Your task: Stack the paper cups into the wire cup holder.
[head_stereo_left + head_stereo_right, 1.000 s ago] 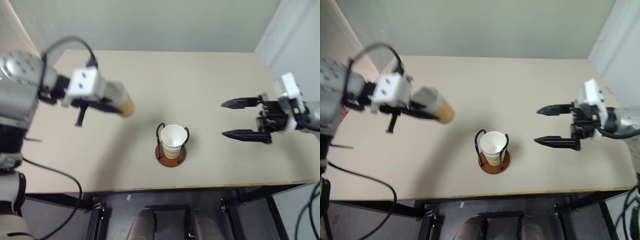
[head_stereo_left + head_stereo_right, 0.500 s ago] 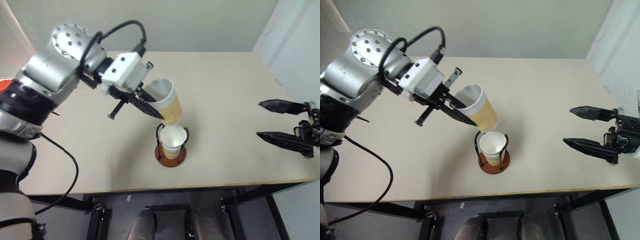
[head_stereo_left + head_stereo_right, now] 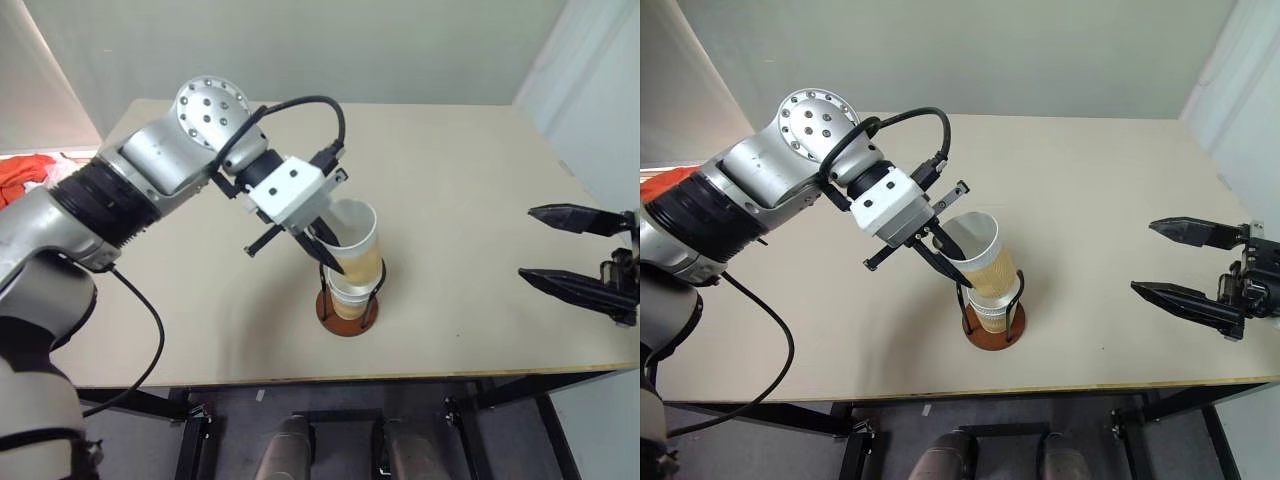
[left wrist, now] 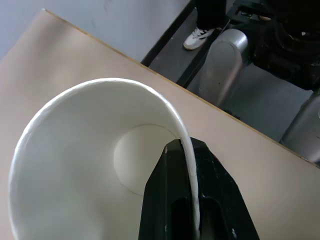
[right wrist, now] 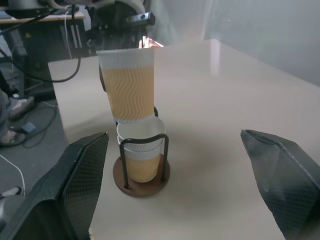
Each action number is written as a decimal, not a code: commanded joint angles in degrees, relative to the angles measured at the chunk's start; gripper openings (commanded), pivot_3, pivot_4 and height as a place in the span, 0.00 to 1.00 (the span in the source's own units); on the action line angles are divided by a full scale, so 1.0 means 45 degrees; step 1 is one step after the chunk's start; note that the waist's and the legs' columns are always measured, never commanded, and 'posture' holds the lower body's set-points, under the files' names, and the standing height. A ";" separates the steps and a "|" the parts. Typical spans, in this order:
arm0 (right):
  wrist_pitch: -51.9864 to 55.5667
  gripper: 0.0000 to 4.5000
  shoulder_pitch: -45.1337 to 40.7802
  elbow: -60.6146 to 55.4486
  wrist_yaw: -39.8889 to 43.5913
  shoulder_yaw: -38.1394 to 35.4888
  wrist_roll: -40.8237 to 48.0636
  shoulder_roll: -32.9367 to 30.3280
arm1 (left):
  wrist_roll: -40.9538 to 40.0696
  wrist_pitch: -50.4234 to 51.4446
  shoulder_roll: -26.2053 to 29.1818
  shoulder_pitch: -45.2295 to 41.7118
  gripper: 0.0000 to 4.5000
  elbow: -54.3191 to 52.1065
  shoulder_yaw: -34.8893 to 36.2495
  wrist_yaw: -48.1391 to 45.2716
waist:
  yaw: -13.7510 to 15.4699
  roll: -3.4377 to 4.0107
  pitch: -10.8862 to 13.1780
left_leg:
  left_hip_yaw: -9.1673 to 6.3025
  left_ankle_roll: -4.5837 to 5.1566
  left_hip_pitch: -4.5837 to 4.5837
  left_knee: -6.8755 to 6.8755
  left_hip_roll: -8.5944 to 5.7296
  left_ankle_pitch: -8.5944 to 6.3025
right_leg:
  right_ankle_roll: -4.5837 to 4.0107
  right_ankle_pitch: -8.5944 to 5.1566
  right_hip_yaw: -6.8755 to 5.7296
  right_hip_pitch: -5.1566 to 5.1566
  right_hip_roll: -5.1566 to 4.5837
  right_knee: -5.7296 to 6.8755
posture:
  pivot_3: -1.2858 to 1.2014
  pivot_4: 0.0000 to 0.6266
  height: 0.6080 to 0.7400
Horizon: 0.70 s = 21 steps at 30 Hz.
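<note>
The left claw (image 3: 952, 256) is pinching the rim of a paper cup (image 3: 982, 258), with one black finger (image 4: 192, 197) sitting inside the white wall and the other outside it. The claw is holding this cup tilted, its narrow end resting in the mouth of the stacked cups (image 5: 141, 150) below. In the right wrist view two white rims are showing one inside the other in that stack, and the held cup's base is reaching just into the upper rim, not fully seated.

The stacked cups are standing upright in the wire cup holder (image 3: 992, 322), between its two black wire loops, on the reddish-brown disc base. The holder is sitting on the beige surface (image 3: 1110, 215), near the front edge and roughly midway across.

The right claw (image 3: 1196, 267) is standing wide apart and holding nothing. It is hovering at the right side of the surface, well apart from the holder, with its fingers pointing toward it.
</note>
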 commanded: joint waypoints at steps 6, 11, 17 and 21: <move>0.0061 1.00 0.1137 -0.1123 -0.0667 -0.1320 0.0829 0.0052 | 0.0269 -0.0765 -0.0349 -0.0413 0.00 0.0565 -0.0400 -0.0520 | 0.0025 -0.0001 0.0000 | 0.0001 0.0018 -0.0004 0.0012 -0.0026 -0.0012 | 0.0011 -0.0006 0.0005 0.0013 -0.0017 -0.0004 | 0.52 0.24 1.00; 0.0118 1.00 0.1740 -0.1536 -0.1053 -0.1665 0.1544 0.0296 | 0.0608 -0.0873 -0.0563 -0.0429 0.23 0.0983 -0.0566 -0.0520 | 0.0025 -0.0001 0.0000 | -0.0006 0.0020 -0.0002 0.0014 -0.0047 -0.0012 | 0.0042 -0.0019 0.0006 0.0023 -0.0016 -0.0001 | 0.52 0.24 1.00; -0.0137 1.00 0.1670 -0.1414 -0.1282 -0.1310 0.1574 0.0132 | 0.1134 -0.1078 -0.1045 -0.0219 0.70 0.1602 -0.0243 -0.0520 | 0.0041 -0.0001 0.0000 | -0.0023 0.0040 0.0002 0.0016 -0.0084 -0.0023 | 0.0085 -0.0044 0.0019 0.0051 -0.0025 -0.0004 | 0.52 0.24 1.00; -0.0356 1.00 0.1300 -0.1226 -0.1274 -0.0647 0.1450 0.0061 | 0.1410 -0.0997 -0.1108 -0.0091 0.77 0.2132 0.0337 -0.0520 | 0.0041 -0.0001 0.0000 | -0.0022 0.0055 0.0003 0.0018 -0.0088 -0.0034 | 0.0107 -0.0054 0.0020 0.0058 -0.0032 -0.0006 | 0.52 0.24 1.00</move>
